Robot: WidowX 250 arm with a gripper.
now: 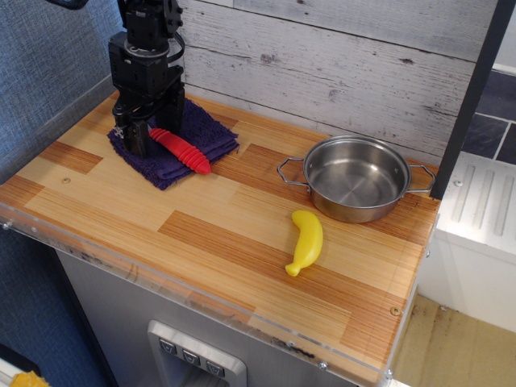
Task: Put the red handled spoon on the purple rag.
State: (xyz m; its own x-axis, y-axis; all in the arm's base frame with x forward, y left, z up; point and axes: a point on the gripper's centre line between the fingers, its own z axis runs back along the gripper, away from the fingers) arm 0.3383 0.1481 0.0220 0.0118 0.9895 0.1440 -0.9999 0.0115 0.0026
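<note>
The red handled spoon (182, 151) lies on the purple rag (205, 133) at the back left of the counter. Its ribbed red handle points toward the front right, and its tip reaches just past the rag's edge. The metal head is hidden under the gripper. My black gripper (150, 135) stands upright over the rag's left part, at the spoon's head end. Its fingers look spread on either side of the handle's far end, so it appears open and no longer gripping the spoon.
A steel pan (355, 178) with two handles stands at the right back of the wooden counter (218, 234). A yellow toy banana (305, 242) lies in front of the pan. A plank wall runs behind, and a dark post rises at the right.
</note>
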